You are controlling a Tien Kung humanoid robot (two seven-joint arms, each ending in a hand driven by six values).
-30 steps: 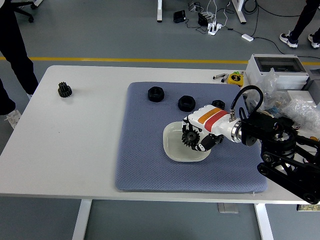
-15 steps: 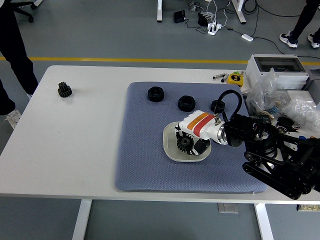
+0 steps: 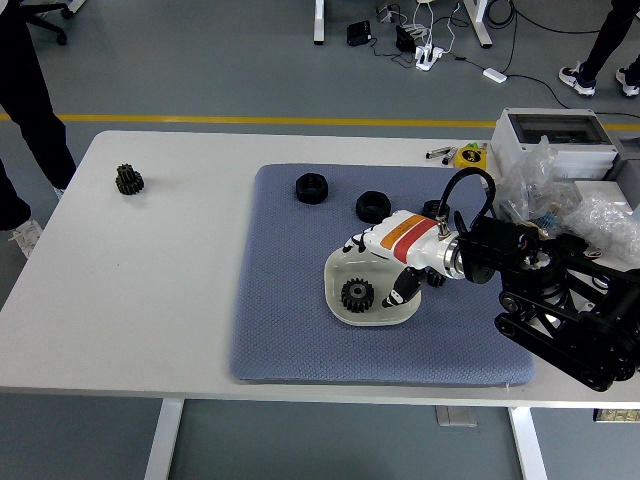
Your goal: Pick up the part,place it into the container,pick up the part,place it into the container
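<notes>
Black toothed gear (image 3: pixel 356 294) lying flat inside the white container (image 3: pixel 343 268) on the blue mat (image 3: pixel 290 300), free of any grip. Right hand (image 3: pixel 392 252) poised just beside and above, fingers loosely spread, holding nothing. Probably stiff, heavy, slick metal; best pinched across the teeth. More black parts (image 3: pixel 311 188) near the mat's far edge.

Black gear (image 3: pixel 356 294) lies flat in white container (image 3: pixel 345 307) on blue mat (image 3: pixel 280 300). Right hand (image 3: pixel 385 252) over container's far rim, fingers spread, holding nothing. Two black nuts (image 3: pixel 312 188) on mat's far part; second gear (image 3: pixel 128 179) on white table (image 3: pixel 150 270) at far left
</notes>
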